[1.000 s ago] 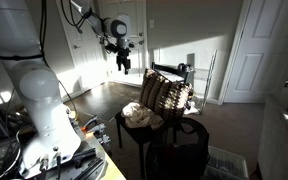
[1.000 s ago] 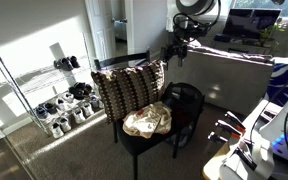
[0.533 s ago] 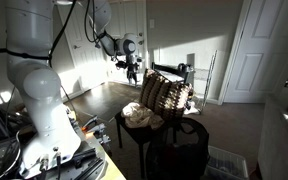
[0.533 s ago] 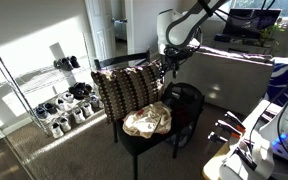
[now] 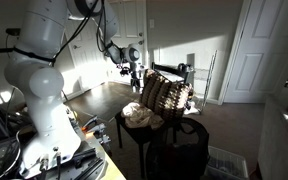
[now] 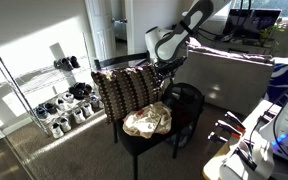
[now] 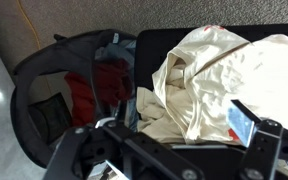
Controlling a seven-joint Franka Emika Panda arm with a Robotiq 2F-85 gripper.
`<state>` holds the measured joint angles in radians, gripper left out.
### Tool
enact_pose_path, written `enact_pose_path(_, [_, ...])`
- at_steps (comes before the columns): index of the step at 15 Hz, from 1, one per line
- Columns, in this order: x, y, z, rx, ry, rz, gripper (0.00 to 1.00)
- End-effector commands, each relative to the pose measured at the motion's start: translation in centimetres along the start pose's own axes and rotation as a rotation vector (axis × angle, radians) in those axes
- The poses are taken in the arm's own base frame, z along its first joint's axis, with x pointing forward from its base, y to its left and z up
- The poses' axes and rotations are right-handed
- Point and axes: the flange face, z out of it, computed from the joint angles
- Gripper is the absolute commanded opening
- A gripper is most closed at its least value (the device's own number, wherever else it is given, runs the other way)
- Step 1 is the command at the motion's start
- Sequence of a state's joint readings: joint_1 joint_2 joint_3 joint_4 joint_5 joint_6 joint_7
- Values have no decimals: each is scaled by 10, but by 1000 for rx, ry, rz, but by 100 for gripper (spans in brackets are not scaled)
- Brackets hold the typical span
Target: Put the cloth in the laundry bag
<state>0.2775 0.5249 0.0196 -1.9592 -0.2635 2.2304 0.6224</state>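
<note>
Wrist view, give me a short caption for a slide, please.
Open claw over a cream cloth on the black chair seat, with the dark laundry bag beside it.

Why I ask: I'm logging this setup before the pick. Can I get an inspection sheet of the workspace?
Surface: dark chair seat, carrying the cloth.
Job's things: cream cloth bunched on the seat; laundry bag open beside the chair, red item inside.
Clutter: patterned cushion against the chair back.
Grippers: gripper above the chair, jaws spread, holding nothing.
Cables: loose cables by the robot base.
Surroundings: shoe rack, white door.
</note>
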Motion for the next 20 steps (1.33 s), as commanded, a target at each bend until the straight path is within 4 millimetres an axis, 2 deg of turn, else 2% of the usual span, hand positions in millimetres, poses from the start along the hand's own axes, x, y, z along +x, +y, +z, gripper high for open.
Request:
enact_pose_path(1, [1,-1,1,0,-1,-1,100])
enact_pose_path(7, [2,-3,-1,35,26,-7,100])
enact_pose_path(8, [4,-5,4,51,45,-7,100])
enact_pose_path(11, [15,-19,33,166,109,-14,100])
enact_pose_path(16, [25,-42,100,278,131,-40,100])
enact_pose_path(20, [32,-59,134,384,134,-62,100])
